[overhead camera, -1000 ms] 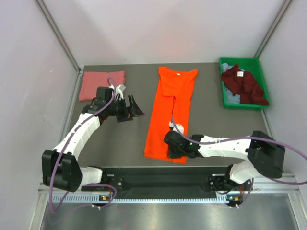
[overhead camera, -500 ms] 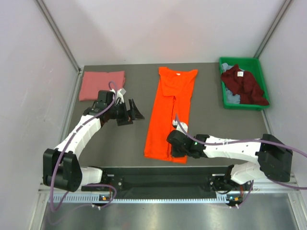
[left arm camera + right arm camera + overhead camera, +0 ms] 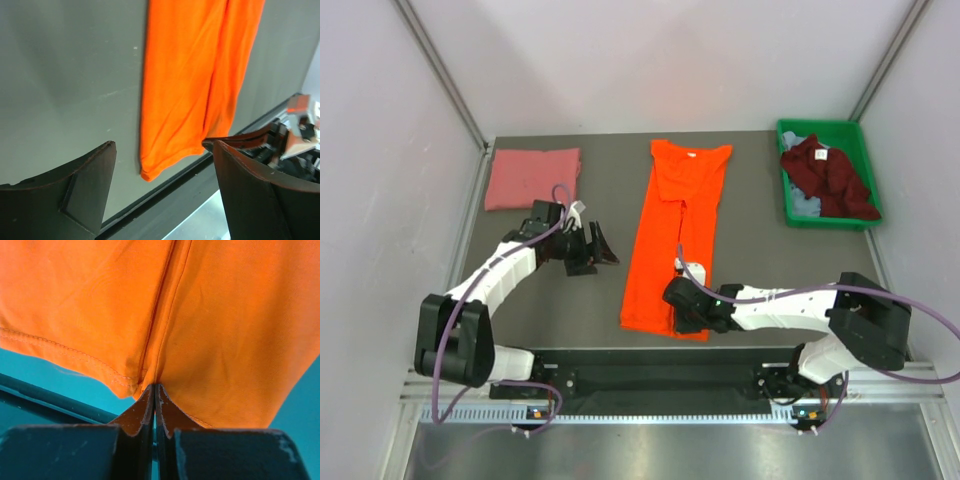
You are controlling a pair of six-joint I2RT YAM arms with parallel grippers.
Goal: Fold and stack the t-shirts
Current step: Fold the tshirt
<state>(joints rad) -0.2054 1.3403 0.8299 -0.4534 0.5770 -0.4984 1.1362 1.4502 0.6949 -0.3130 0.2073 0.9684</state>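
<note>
The bright orange t-shirt (image 3: 675, 230) lies folded lengthwise into a long strip at the table's middle, collar at the far end. My right gripper (image 3: 678, 318) is at its near hem, and in the right wrist view it (image 3: 154, 387) is shut on the orange cloth (image 3: 210, 315). My left gripper (image 3: 605, 245) is open and empty, just left of the strip. The left wrist view shows the shirt's near end (image 3: 195, 75) between the spread fingers (image 3: 90, 185). The salmon pink t-shirt (image 3: 532, 177) lies folded at the far left. The dark maroon t-shirt (image 3: 828, 175) lies over the pale blue-grey one (image 3: 803, 204).
A green plastic bin (image 3: 820, 130) at the far right holds the maroon and blue-grey shirts. Grey walls close the table on three sides. The black rail (image 3: 650, 365) with both arm bases runs along the near edge.
My left gripper has moved a little toward the near edge, staying open. My right gripper stays at the orange shirt's near hem with only slight shifts.
</note>
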